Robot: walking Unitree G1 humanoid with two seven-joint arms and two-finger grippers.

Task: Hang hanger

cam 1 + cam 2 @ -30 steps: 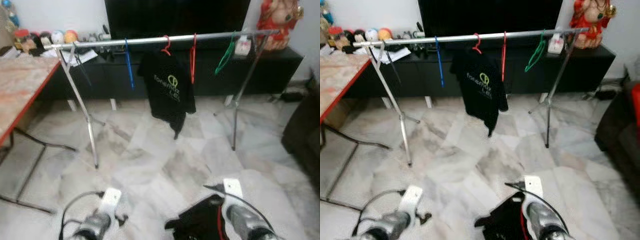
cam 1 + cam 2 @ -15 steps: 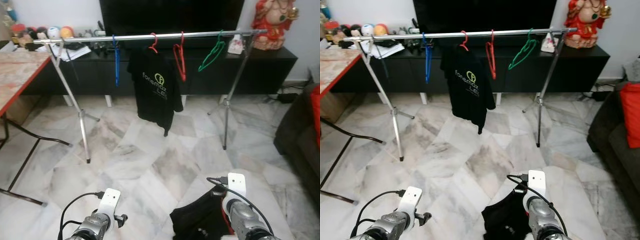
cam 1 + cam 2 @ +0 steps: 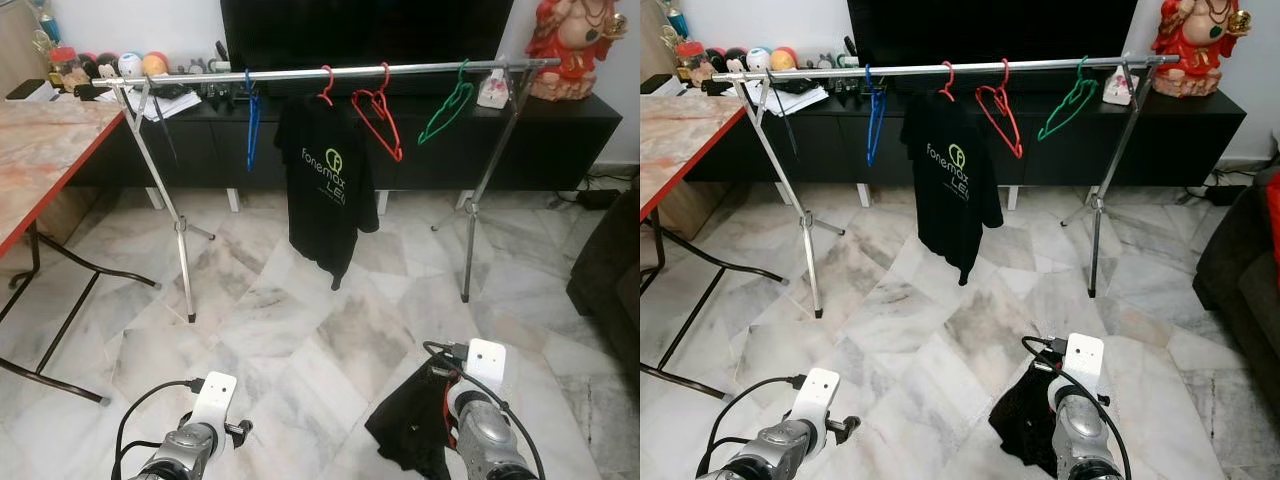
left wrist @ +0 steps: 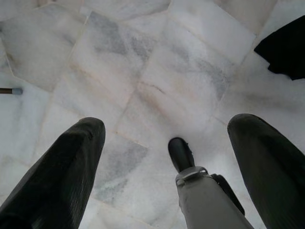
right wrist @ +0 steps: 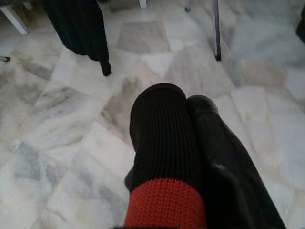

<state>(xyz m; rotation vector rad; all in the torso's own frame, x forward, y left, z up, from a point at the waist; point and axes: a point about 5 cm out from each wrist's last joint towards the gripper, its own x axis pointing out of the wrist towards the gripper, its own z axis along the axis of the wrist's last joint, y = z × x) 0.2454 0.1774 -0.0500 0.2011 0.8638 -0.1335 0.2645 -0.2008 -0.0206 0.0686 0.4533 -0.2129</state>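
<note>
Right wrist view shows the right gripper [image 5: 186, 124] clenched, fingers pressed together on a red-trimmed dark garment [image 3: 412, 432] that droops beside it. Well ahead of and above that gripper stands the rail [image 3: 330, 74], already bearing a black T-shirt [image 3: 328, 180] and empty hangers. The left gripper [image 4: 167, 157] hangs spread and empty. Approach, lift and hooking all remain.

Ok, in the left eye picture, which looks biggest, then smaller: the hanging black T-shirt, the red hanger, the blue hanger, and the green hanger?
1. Hanging black T-shirt, clearly biggest.
2. Red hanger and green hanger: they look about alike, so no ranking.
3. Blue hanger: looks thinnest, but it is turned edge-on, so unsure.
</note>
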